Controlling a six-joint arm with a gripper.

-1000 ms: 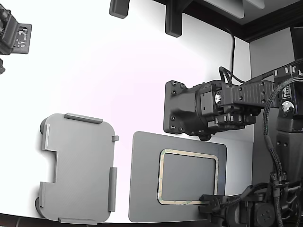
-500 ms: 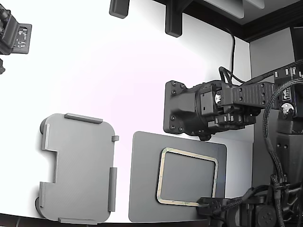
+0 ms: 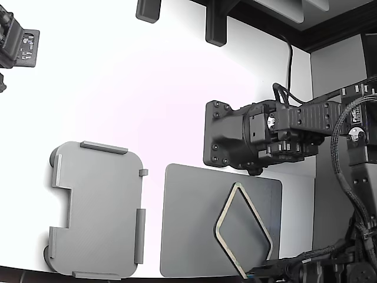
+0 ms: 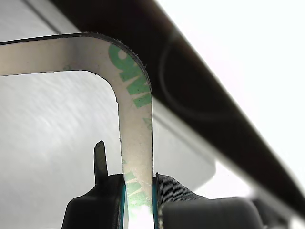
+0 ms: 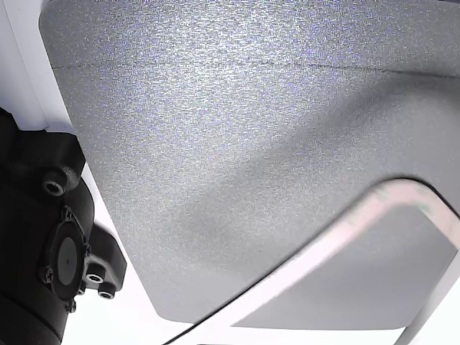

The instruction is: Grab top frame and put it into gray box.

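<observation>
The top frame (image 3: 244, 230) sits in the lower right of the exterior view, tilted up off the dark gray mat (image 3: 188, 224) so that it reads as a diamond rather than a flat rectangle, with its lowest corner running down to the end effector (image 3: 254, 272) at the bottom edge. In the wrist view the end effector (image 4: 139, 200) is closed down on one narrow bar of the frame, its two dark pads pinching the strip from either side, green printing showing on the pale surface. I judge the frame to be light and fairly stiff but thin: held by a single bar near one corner, it will likely swing or flex, and so narrow a strip could slip sideways between the pads. A hold nearer the middle of a long side would balance it better. The gray box (image 3: 97, 209), in the lower left of the exterior view on the white table (image 3: 129, 88), lies close beside the mat and has nothing in it; its raised edge tabs leave little margin for a tilted frame.
</observation>
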